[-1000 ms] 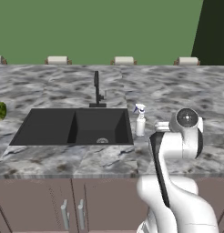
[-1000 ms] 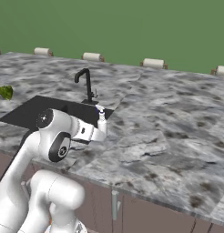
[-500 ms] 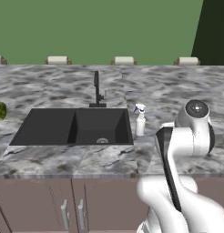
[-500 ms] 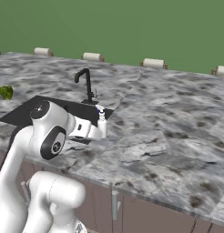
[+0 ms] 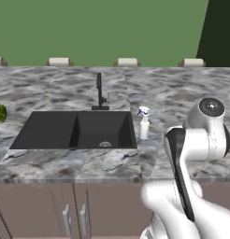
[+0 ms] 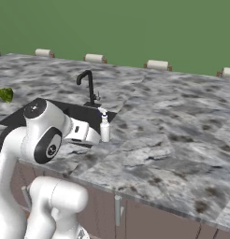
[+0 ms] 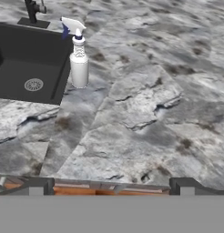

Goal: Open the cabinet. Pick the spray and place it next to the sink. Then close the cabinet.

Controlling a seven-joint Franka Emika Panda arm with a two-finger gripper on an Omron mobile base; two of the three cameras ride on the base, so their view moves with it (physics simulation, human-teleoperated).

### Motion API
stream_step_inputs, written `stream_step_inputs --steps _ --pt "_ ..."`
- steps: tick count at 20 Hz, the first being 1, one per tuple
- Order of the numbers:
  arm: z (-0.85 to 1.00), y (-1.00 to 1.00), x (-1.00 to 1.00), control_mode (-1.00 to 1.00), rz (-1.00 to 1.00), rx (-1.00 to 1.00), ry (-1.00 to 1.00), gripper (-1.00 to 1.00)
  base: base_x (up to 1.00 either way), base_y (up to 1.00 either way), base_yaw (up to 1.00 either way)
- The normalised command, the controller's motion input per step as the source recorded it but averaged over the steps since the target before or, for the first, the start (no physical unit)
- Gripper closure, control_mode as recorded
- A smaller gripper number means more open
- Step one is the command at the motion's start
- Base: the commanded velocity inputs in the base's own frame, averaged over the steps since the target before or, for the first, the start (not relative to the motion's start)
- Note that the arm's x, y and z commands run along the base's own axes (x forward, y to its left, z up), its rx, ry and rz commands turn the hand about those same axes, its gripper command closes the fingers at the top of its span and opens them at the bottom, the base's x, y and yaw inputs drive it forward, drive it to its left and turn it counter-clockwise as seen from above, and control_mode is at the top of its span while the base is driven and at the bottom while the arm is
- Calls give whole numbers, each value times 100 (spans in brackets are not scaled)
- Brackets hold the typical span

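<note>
Small slim white spray bottle [image 5: 144, 124] upright on grey marbled stone bench [image 5: 182, 98], just beside right rim of black single-basin sink [image 5: 75, 130]. Jaws wide apart, empty, well clear of bottle.

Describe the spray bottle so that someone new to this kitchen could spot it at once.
Find the black single-basin sink sunk in the grey marbled counter. Just off its right edge stands the spray, upright on the stone. It is the slim white bottle with a blue-tipped trigger head.
</note>
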Motion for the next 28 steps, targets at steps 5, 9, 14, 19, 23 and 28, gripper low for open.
stream_step_inputs --steps 5,9,14,19,23,28 --pt "0 0 0 -100 0 0 0 -100 0 0 0" --pt "0 0 0 -100 0 0 0 -100 0 0 0" --pt "0 0 0 -100 0 0 0 -100 0 0 0" --pt "0 0 0 100 0 0 0 -100 -36 0 0" --pt "0 0 0 100 0 0 0 -100 -63 0 0" --pt "0 0 0 100 0 0 0 -100 -53 2 32"
